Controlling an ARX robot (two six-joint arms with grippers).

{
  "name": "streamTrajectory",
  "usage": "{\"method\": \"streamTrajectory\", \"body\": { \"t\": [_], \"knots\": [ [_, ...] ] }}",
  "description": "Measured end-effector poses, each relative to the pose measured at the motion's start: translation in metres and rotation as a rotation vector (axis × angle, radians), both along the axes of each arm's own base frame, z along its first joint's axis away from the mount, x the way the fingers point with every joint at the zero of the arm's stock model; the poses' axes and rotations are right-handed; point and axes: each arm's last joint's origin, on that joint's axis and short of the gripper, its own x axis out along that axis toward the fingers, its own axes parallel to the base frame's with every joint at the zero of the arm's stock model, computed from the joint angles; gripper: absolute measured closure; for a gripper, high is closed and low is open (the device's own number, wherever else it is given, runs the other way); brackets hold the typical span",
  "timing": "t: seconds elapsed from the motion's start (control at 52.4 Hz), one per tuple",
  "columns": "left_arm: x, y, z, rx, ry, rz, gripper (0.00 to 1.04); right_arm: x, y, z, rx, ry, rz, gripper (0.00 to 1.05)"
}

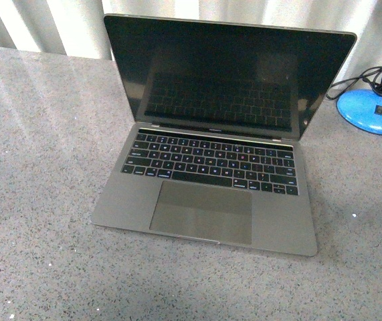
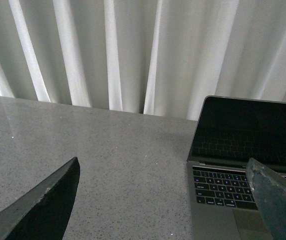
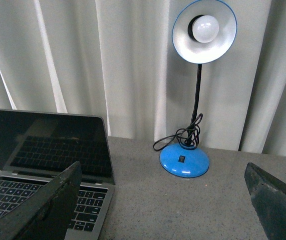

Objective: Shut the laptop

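You had the laptop [image 1: 212, 170] standing open in the middle of the grey speckled table [image 1: 37, 174], its dark screen tilted back toward the white curtain [image 2: 132, 50], and a blue desk lamp [image 1: 371, 110] at the far right. Nothing touched the lid, so I judge you were at the approach, with closing not begun. Your left gripper [image 2: 163, 165] hung apart from the laptop, jaws spread wide and empty; your right gripper [image 3: 163, 167] was likewise spread and empty. The next move called for bringing one gripper behind the lid's top edge, then pressing it forward and down, gently near the end.
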Motion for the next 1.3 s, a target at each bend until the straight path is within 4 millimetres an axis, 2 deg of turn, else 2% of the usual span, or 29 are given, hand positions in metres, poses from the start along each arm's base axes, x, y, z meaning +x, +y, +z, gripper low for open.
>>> {"method": "streamTrajectory", "body": {
  "t": [1.088, 1.126, 1.202, 1.278, 1.297],
  "knots": [
    [0.000, 0.000, 0.000, 0.000, 0.000, 0.000, 0.07, 0.000, 0.000, 0.000, 0.000, 0.000, 0.000, 0.10],
    [0.000, 0.000, 0.000, 0.000, 0.000, 0.000, 0.07, 0.000, 0.000, -0.001, -0.030, 0.074, 0.059, 0.10],
    [0.000, 0.000, 0.000, 0.000, 0.000, -0.003, 0.07, 0.003, -0.002, -0.004, -0.107, 0.336, 0.229, 0.10],
    [0.000, 0.000, 0.000, -0.005, 0.009, 0.017, 0.07, 0.008, -0.004, -0.010, -0.148, 0.472, 0.332, 0.10],
    [0.001, 0.000, -0.002, -0.051, 0.065, 0.085, 0.07, 0.009, -0.005, -0.011, -0.147, 0.482, 0.340, 0.10]
  ]
}}
